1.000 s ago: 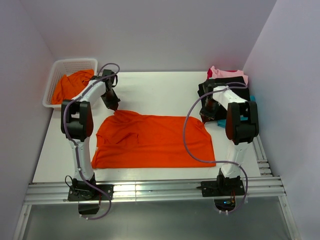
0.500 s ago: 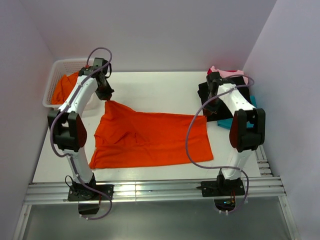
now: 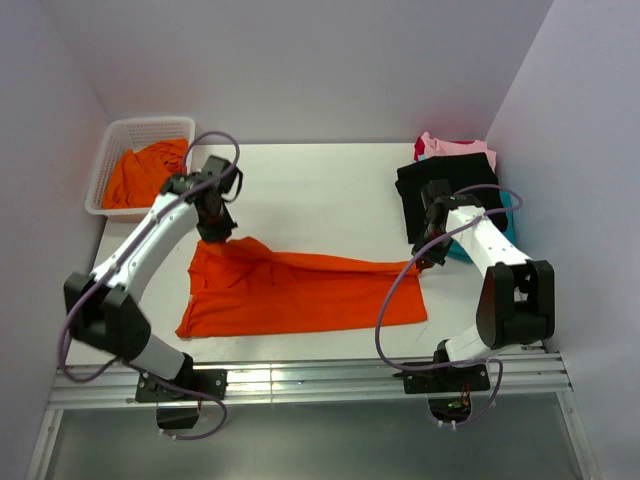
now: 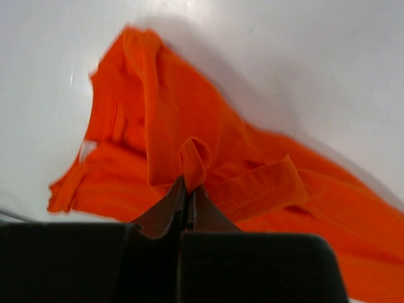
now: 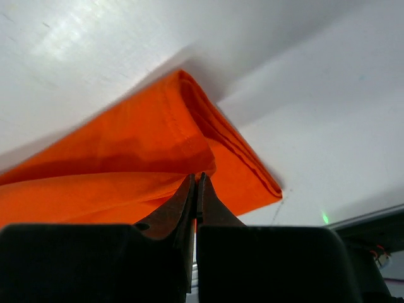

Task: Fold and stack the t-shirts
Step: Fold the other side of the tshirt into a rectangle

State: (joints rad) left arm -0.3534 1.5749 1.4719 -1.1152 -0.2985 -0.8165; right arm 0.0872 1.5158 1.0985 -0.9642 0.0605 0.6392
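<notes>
— Nearest the arm bases, what lies on the white table (image 3: 320, 185)?

— One bright orange short-sleeved t-shirt (image 3: 300, 295), spread sideways across the front half, its near hem flat on the table.

— Who has it?

— Both arms, at its far edge. The left gripper (image 4: 188, 183) has its fingers pressed together on a small loop of fabric at the far left corner. The right gripper (image 5: 197, 180) pinches the hemmed far right corner the same way. From above, the left gripper (image 3: 215, 232) sits farther back than the right gripper (image 3: 428, 255), the cloth between them in a narrow band.

— Which step is that?

— I judge it the first lengthwise fold, only part made: the far edge is raised and gathered, not yet laid on the near hem.

— Anything finished?

— Just behind the right gripper sits a pile of folded shirts, black (image 3: 440, 185) in front with pink (image 3: 455, 147) behind it. That looks like the stack.

— What remains?

— At the far left corner, the white plastic mesh basket (image 3: 112, 135) holds crumpled orange shirts (image 3: 140, 172). Those need folding too, so I would call the job roughly midway.
</notes>
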